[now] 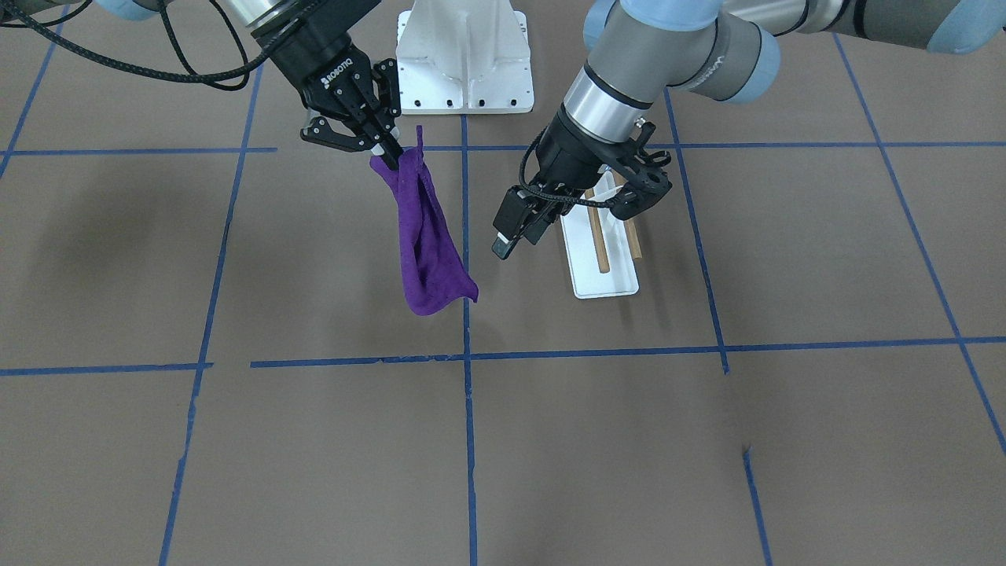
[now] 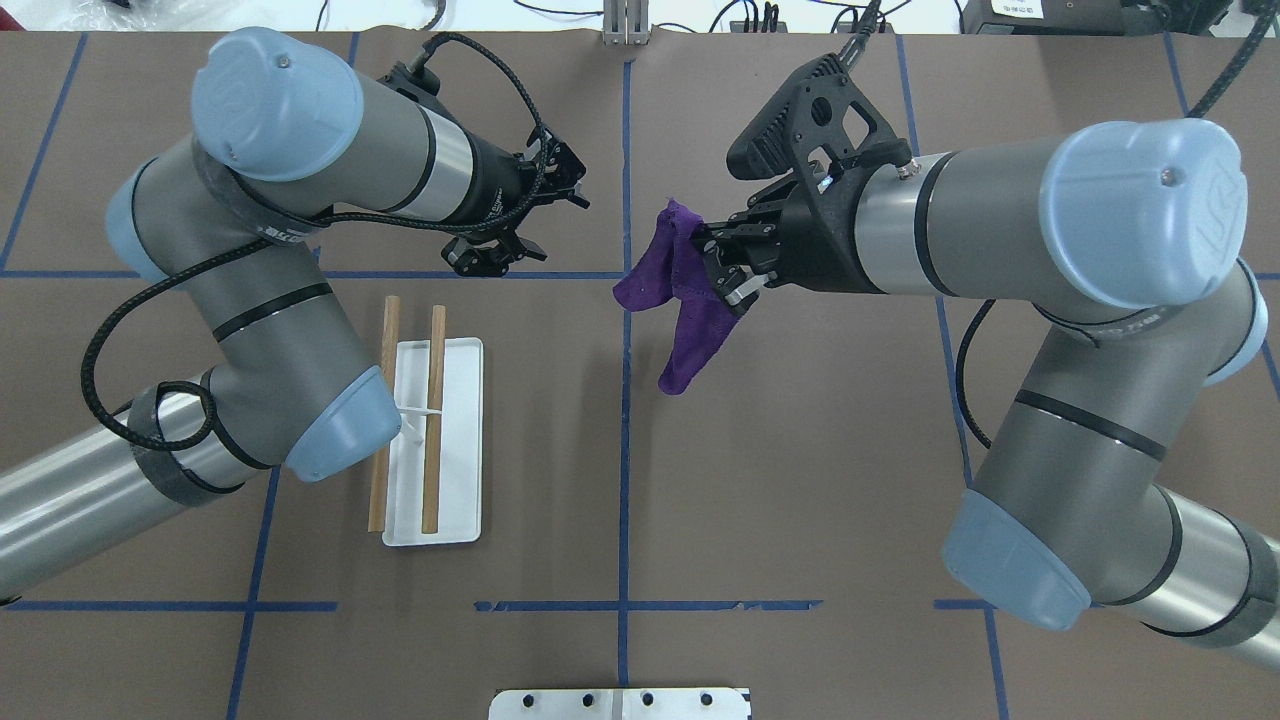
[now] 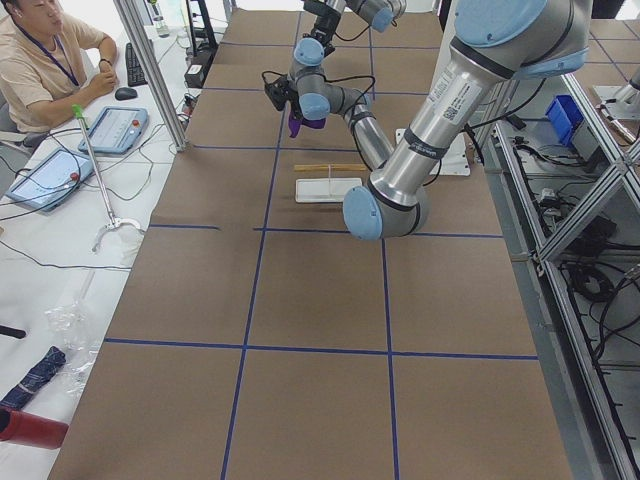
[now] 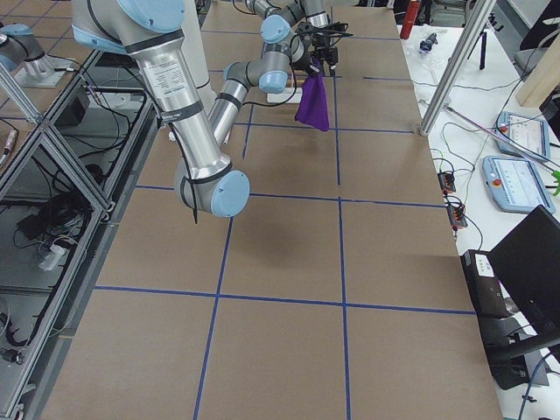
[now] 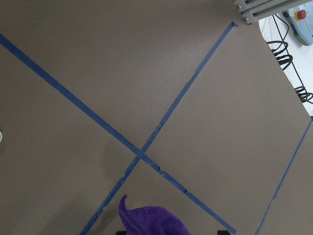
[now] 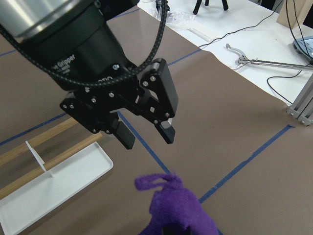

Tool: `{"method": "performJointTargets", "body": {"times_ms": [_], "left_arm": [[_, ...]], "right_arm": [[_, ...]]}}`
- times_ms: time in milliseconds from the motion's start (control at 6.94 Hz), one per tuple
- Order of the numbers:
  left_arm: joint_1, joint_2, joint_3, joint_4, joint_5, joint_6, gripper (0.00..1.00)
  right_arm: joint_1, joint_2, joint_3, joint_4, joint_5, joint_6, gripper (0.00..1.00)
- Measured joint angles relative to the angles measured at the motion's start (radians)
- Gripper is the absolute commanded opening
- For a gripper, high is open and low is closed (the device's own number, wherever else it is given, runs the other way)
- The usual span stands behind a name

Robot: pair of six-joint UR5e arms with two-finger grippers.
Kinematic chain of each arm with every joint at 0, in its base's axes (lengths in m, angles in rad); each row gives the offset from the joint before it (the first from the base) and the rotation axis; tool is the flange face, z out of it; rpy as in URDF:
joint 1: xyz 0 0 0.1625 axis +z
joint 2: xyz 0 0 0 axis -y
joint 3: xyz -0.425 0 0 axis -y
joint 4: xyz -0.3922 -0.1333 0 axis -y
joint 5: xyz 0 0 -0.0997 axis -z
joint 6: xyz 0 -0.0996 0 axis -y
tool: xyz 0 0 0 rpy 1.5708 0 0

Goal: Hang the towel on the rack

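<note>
Towel (image 2: 693, 330) lifted but not yet hung: the deep purple cloth dangles from the right gripper (image 2: 722, 270), whose fingers are closed on a bunched upper edge, while the rack (image 2: 465, 440) stands bare.

Nearest the robot, on the left half of the brown table (image 2: 800, 500) crossed with blue tape, the rack shows a flat white base and a thin white upright carrying two wooden rods (image 2: 432, 420) side by side and level. Nothing is draped on either rod.

Farther out, and just right of the table's centre tape line, the towel hangs well apart from the rack. It falls limp in one long, loosely folded gather, with a short tuft poking up above the pinch and a loose corner flaring out at the bottom. From the right side view it appears to hang clear of the table, throwing a shadow on the surface beneath.

Just beyond the rack's far end, the left gripper (image 6: 146, 137) hovers with its jaws spread wide and nothing between them, pointed toward the hanging cloth across the centre line but not touching it.

By this reckoning the pickup is done and most of the job remains: the cloth has to be carried leftward, possibly with the empty gripper taking a second edge to spread it, then laid over a rod and let go.
</note>
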Motion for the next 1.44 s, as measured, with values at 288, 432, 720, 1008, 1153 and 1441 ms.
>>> {"method": "performJointTargets", "body": {"times_ms": [288, 432, 720, 1008, 1153, 1441], "left_arm": [[0.04, -0.022, 0.022, -0.001, 0.021, -0.025, 0.69], [0.049, -0.034, 0.032, -0.001, 0.025, -0.034, 0.69], [0.055, -0.041, 0.039, -0.003, 0.027, -0.039, 0.68], [0.08, -0.041, 0.037, -0.007, 0.049, -0.046, 0.13], [0.092, -0.041, 0.036, -0.01, 0.069, -0.056, 0.0], [0.097, -0.039, 0.028, -0.013, 0.088, -0.066, 0.0]], "right_arm": [[-0.01, 0.013, 0.005, 0.0, -0.012, 0.001, 0.0], [-0.016, 0.017, 0.005, 0.0, -0.014, 0.001, 0.0], [-0.024, 0.026, 0.005, 0.0, -0.014, 0.001, 0.0], [-0.026, 0.04, 0.002, 0.0, -0.014, 0.001, 0.0], [-0.026, 0.042, 0.001, 0.0, -0.014, 0.001, 0.0], [-0.026, 0.043, 0.002, 0.0, -0.014, 0.001, 0.0]]}}
